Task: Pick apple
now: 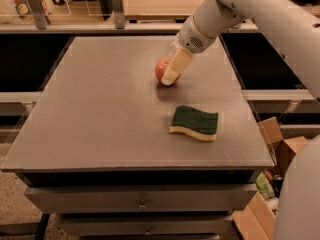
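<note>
The red-pink apple (160, 67) sits on the grey table (100, 114), right of middle toward the back. My gripper (168, 75) has come down on it from the upper right. Its cream near finger (173, 68) covers the apple's right half, with the tip close to the table top. The other finger is hidden behind the apple. The jaws stand apart, astride the apple, and the apple rests on the table.
A green sponge (195, 122) with a yellow underside lies in front of the apple, toward the table's right edge. Cardboard boxes (280, 149) with clutter stand on the floor at the right. A rail with posts (118, 6) runs behind the table.
</note>
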`<action>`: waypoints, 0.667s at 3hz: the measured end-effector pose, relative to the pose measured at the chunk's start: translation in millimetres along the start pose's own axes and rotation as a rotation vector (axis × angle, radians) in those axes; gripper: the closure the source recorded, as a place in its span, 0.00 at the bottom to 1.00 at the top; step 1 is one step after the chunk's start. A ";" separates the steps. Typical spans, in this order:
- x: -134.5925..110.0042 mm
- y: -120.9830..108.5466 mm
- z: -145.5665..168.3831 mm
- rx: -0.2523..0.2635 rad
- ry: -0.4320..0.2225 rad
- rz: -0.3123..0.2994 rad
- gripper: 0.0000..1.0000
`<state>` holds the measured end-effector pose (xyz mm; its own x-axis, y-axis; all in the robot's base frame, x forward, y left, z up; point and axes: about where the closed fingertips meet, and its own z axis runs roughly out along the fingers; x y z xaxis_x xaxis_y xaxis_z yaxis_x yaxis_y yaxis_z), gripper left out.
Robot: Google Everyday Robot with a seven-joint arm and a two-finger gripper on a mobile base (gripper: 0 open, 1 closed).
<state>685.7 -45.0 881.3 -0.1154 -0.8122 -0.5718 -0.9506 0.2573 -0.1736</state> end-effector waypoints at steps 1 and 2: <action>4.7 11.8 25.2 -0.049 -0.011 0.015 0.18; 8.2 22.5 40.7 -0.085 -0.013 0.019 0.41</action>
<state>675.1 -24.5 840.1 -0.1308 -0.8007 -0.5846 -0.9693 0.2271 -0.0942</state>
